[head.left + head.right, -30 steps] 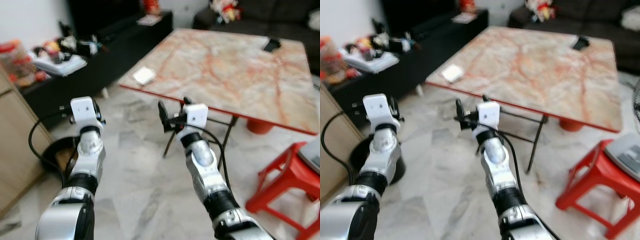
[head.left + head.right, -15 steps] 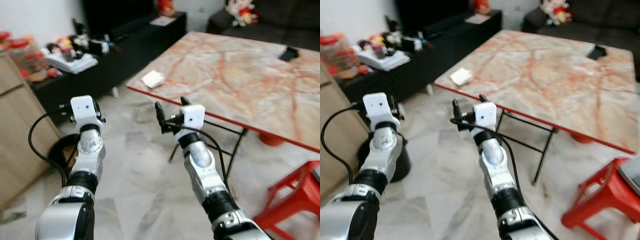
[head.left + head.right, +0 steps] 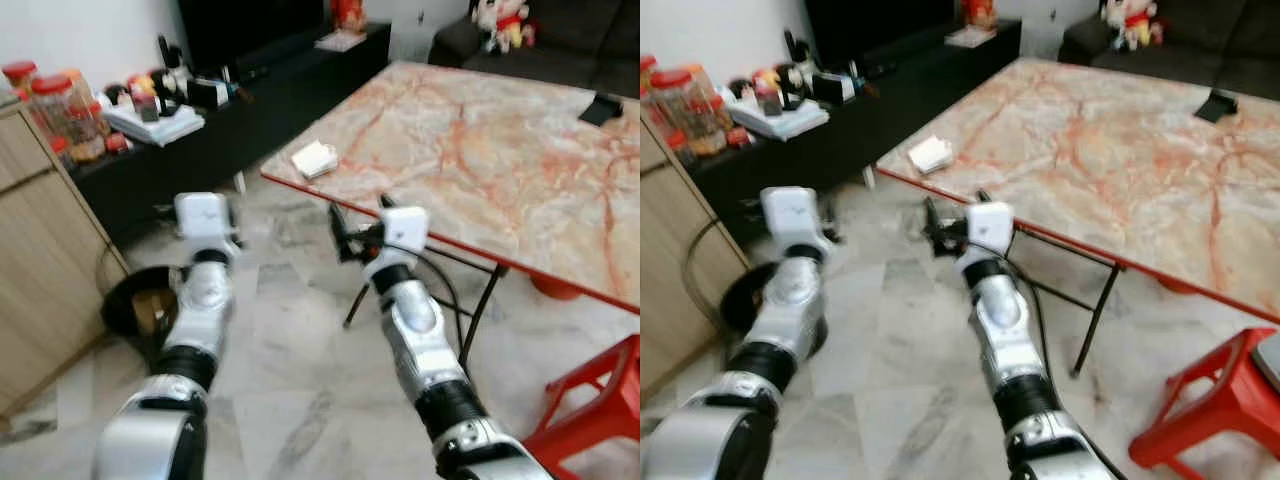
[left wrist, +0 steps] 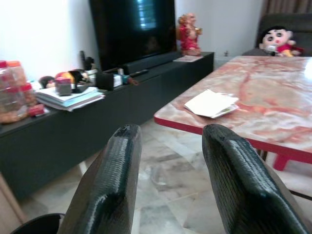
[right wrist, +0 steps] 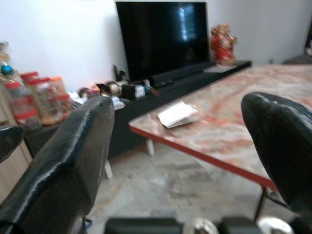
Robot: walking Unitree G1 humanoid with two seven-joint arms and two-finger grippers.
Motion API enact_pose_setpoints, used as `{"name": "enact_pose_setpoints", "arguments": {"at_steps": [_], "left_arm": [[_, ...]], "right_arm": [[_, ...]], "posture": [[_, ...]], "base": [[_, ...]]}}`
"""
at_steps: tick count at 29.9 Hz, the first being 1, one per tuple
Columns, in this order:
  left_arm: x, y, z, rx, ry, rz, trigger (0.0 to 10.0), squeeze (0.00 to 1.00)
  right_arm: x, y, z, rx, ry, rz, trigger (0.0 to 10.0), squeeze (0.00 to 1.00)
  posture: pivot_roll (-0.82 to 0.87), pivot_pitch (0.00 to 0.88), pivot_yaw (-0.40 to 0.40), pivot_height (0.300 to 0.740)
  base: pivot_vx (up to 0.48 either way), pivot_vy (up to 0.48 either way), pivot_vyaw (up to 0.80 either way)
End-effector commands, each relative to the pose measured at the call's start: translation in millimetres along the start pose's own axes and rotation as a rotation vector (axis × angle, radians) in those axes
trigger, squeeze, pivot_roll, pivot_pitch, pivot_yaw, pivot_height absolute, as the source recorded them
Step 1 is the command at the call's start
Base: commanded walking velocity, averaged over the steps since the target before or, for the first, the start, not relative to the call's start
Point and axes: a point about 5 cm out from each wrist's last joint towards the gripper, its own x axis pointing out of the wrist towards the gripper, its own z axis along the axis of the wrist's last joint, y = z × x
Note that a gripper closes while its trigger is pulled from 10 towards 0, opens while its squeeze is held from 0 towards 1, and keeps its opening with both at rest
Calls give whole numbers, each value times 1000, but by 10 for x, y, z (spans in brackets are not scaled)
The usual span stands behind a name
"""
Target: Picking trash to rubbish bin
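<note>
Folded white paper trash point(image 3: 314, 158) lies flat near the corner of the red-edged marble table point(image 3: 480, 150), upper centre of frame, long axis running toward upper right. Right gripper point(image 3: 362, 222) spread wide, holding nothing. Left gripper point(image 4: 170, 180), 2 fingers apart, empty. Black round bin point(image 3: 135, 310) sits lower left.

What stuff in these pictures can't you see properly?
- White paper on the marble table: too small in the eye views to tell whether it is tissue, napkin or card.
- Black bin: partly behind the left arm, so its contents are unclear.
- Dark object at the table's far side: too small to identify.
- Red stool: cut off by the picture's edge.
- Left gripper: blurred in the eye views.
</note>
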Motion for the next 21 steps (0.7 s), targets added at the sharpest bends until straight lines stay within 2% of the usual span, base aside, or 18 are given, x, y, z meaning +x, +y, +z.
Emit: {"name": "enact_pose_setpoints", "arguments": {"at_steps": [1, 4, 6, 8, 20, 21], "left_arm": [[14, 79, 4, 17, 7, 4, 10000, 0], [21, 84, 8, 0, 9, 1, 10000, 0], [26, 93, 10, 2, 13, -3, 10000, 0], [27, 98, 4, 7, 19, -3, 10000, 0], [27, 89, 9, 10, 17, -20, 10000, 0], [28, 92, 10, 12, 17, -20, 10000, 0]], "right_arm": [[21, 36, 8, 6, 3, 2, 10000, 0], [22, 28, 8, 20, 8, -5, 10000, 0], [16, 25, 3, 25, 9, -7, 10000, 0], [6, 17, -7, 17, 12, -12, 10000, 0], [4, -2, -2, 23, 8, -38, 10000, 0], [6, 3, -3, 29, 10, -35, 10000, 0]], "posture": [[-82, 18, 18, 740], [-85, 18, 22, 740], [-86, 16, 25, 740], [-89, 12, 30, 740], [-92, 0, 42, 740], [-91, 0, 43, 740]], "base": [[0, 0, 0], [0, 0, 0], [0, 307, -800], [0, 480, -800], [0, 480, 0], [0, 480, -800]]}}
